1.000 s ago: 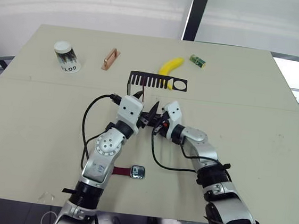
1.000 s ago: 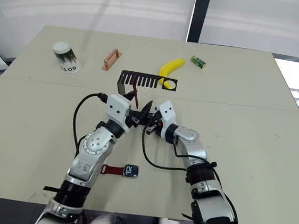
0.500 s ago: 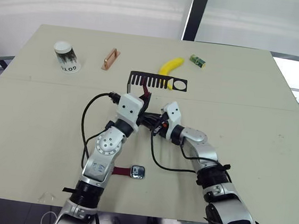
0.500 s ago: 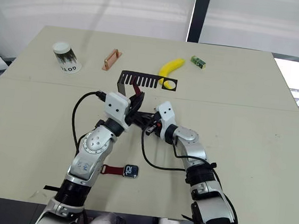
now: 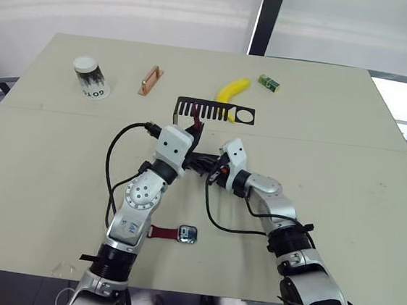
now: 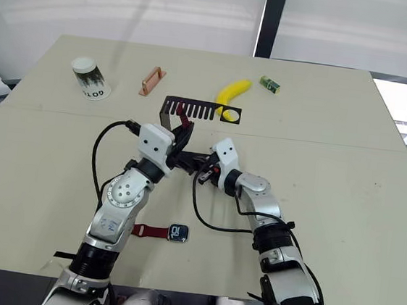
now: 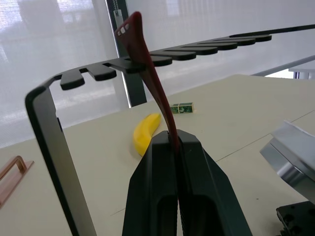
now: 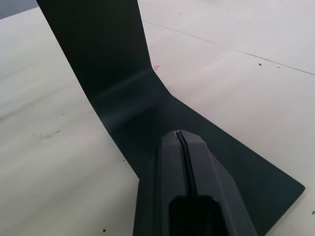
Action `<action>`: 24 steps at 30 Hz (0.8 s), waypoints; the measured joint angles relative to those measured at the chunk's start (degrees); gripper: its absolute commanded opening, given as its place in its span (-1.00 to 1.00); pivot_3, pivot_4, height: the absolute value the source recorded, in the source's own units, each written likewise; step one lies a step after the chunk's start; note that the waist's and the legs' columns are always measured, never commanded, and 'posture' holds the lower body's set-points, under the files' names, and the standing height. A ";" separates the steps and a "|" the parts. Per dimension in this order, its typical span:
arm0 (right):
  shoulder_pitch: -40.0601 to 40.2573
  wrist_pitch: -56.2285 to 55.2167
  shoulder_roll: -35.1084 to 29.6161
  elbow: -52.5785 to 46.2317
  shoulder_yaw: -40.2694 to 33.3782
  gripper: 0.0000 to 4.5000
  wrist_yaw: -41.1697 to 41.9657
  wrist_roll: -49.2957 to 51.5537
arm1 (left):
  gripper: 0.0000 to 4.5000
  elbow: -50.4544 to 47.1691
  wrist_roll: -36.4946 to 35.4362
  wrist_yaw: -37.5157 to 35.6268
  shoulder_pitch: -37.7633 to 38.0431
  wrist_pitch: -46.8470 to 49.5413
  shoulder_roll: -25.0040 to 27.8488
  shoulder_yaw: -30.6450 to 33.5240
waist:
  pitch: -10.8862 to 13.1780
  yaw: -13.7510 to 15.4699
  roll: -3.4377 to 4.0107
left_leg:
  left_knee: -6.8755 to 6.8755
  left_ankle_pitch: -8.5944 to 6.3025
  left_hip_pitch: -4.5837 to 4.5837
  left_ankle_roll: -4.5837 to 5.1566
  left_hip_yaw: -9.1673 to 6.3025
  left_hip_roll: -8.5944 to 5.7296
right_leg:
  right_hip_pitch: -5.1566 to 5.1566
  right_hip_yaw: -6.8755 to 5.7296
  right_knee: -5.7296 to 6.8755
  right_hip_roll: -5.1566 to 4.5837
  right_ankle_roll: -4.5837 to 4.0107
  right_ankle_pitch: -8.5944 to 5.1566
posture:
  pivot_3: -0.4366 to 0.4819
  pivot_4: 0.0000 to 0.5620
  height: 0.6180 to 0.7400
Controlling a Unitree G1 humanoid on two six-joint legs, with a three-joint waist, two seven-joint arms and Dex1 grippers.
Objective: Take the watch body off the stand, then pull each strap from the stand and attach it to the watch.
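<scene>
The left pincer (image 7: 173, 142) grips a strap (image 7: 147, 64) hanging in the stand (image 7: 54, 147) (right pincer (image 8: 183, 140) shut, pressing the stand's foot).

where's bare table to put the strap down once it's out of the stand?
Open table right of the right arm, and on the left between the cup and the left arm. Crowded at the stand, where both end effectors meet; the banana lies just behind, and the watch body with one strap sits near the front edge.

You see a dark red strap (image 7: 147, 64) on the black stand (image 7: 49, 128), a yellow banana (image 5: 232, 90), and a beige worktop (image 5: 350, 139).
</scene>
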 measured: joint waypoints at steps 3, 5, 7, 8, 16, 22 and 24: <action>0.00 0.00 0.05 0.01 0.00 -1.00 -0.01 0.00 | -0.99 -1.21 -0.33 -0.71 0.11 0.28 0.33 0.10 | 0.00 -0.02 0.00 | -0.01 0.00 0.00 0.00 0.00 0.00 | 0.00 0.00 0.00 0.00 0.00 0.00 | -0.05 -0.47 0.82; 0.00 -0.01 0.07 0.00 0.00 -1.00 -0.01 0.00 | -0.99 -2.02 -0.97 -1.39 0.54 0.49 0.44 0.12 | 0.00 -0.04 0.00 | -0.02 0.00 0.00 0.00 0.00 0.00 | 0.00 0.00 0.00 0.00 0.00 0.00 | -0.05 -0.47 0.82; 0.00 -0.01 0.10 0.01 0.01 -1.00 -0.01 0.00 | -0.99 -3.28 -1.51 -2.06 1.33 0.59 0.58 0.13 | 0.00 -0.06 0.00 | -0.02 0.00 0.00 0.00 0.00 0.01 | 0.00 0.00 -0.01 0.00 0.00 0.00 | -0.05 -0.47 0.82; 0.00 -0.01 0.09 0.01 0.00 -1.00 -0.01 0.00 | -0.99 -3.48 -1.64 -2.18 1.54 0.59 0.63 0.13 | 0.00 -0.05 0.00 | -0.02 0.00 0.00 0.00 0.00 0.00 | 0.00 0.00 -0.02 0.00 0.00 0.00 | -0.05 -0.47 0.82; 0.00 -0.08 0.27 0.21 -0.08 -1.00 -0.02 0.00 | -0.99 -7.98 -2.15 -3.47 5.83 0.37 3.68 1.70 | 0.00 -0.04 0.00 | -0.04 0.00 0.02 -0.01 0.00 0.01 | 0.00 0.01 -0.02 0.00 0.00 0.00 | -0.05 -0.47 0.82; -0.04 -0.18 0.40 0.38 -0.14 -1.00 -0.02 0.01 | -0.99 -8.01 -2.28 -4.10 5.48 0.25 3.72 2.28 | 0.00 -0.04 0.00 | -0.05 0.00 0.01 -0.01 0.00 0.00 | 0.01 0.00 -0.05 -0.01 0.00 0.00 | -0.05 -0.47 0.82; -0.06 -0.20 0.52 0.47 -0.17 -1.00 -0.04 0.01 | -0.99 -8.09 -2.77 -4.48 5.08 0.26 3.05 2.11 | 0.00 -0.07 0.00 | -0.05 0.00 0.01 -0.01 0.00 0.00 | 0.01 0.01 -0.05 -0.01 0.00 0.00 | -0.05 -0.47 0.82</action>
